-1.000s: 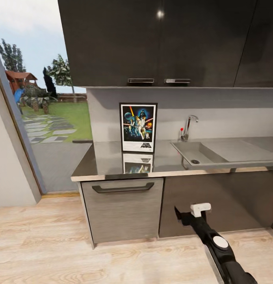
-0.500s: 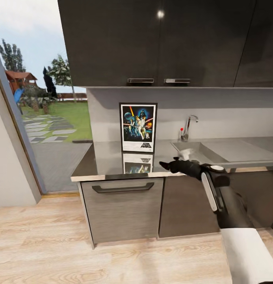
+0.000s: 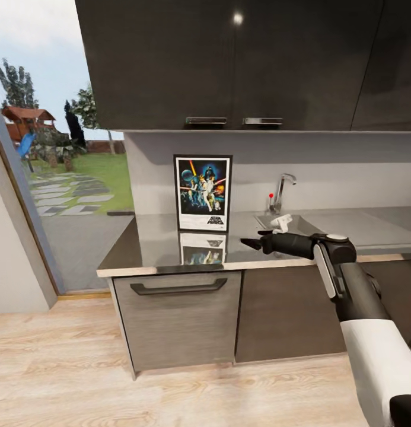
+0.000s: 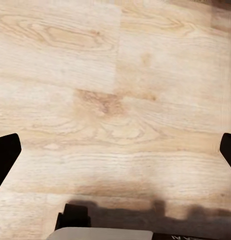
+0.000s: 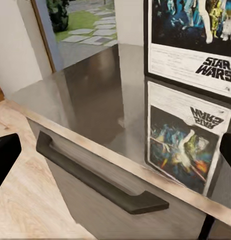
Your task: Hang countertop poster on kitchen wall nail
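The poster point(image 3: 203, 193) stands upright on the kitchen countertop point(image 3: 152, 246), leaning against the back wall, and its dimmer mirror image point(image 3: 203, 248) shows in the glossy slab. My right gripper point(image 3: 248, 242) hovers at counter height over the front edge, right of the poster and apart from it, pointing left. In the right wrist view its fingers point(image 5: 5, 156) stand wide open around the gripper's midpoint point(image 5: 115, 155), with the poster point(image 5: 195, 35) ahead. My left gripper point(image 4: 115, 155) is open over wooden floor point(image 4: 110, 75). The wall nails are out of view.
A sunken sink point(image 3: 371, 224) with a faucet point(image 3: 279, 193) lies right of the poster, behind my right arm. Dark upper cabinets point(image 3: 229, 59) hang low over the counter. A drawer handle point(image 3: 178, 289) sits below the front edge. A glazed opening point(image 3: 57, 178) faces the garden at left.
My right arm has risen from near the floor to counter height and reached toward the poster. The camera has moved a little closer and shifted.
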